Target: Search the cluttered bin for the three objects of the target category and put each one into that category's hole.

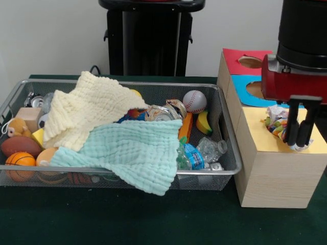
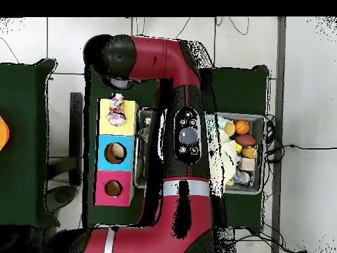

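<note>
End effector (image 1: 298, 133), black fingers nearly closed, pinched a crumpled dotted fabric piece (image 1: 277, 122) over the yellow-faced wood box (image 1: 265, 168).

We see the gripper (image 1: 299, 127) standing over the yellow box (image 1: 286, 148), its fingers down on a dotted fabric piece (image 1: 277, 124) that covers the hole. In the bin (image 1: 225, 127), the cream cloth (image 1: 87, 109) and mint cloth (image 1: 133, 153) blanket the middle; only the ends lie open, among balls and bottles.
</note>
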Available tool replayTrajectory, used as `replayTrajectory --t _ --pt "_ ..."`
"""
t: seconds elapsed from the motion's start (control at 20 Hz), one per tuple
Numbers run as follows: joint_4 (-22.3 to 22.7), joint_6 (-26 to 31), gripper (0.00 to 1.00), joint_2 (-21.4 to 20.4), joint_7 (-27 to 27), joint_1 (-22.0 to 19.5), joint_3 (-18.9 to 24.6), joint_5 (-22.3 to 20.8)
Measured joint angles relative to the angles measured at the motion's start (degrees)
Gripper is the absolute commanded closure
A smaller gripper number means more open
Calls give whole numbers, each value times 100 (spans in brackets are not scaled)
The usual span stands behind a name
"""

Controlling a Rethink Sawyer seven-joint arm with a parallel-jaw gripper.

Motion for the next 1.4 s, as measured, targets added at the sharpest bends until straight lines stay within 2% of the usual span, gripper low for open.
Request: replayTrajectory --t 0.6,1.15,1.4 --pt "98 36 100 27 0 0 0 -254" --pt "97 639 100 58 0 0 6 -381" --pt "97 697 100 58 0 19 10 -391"
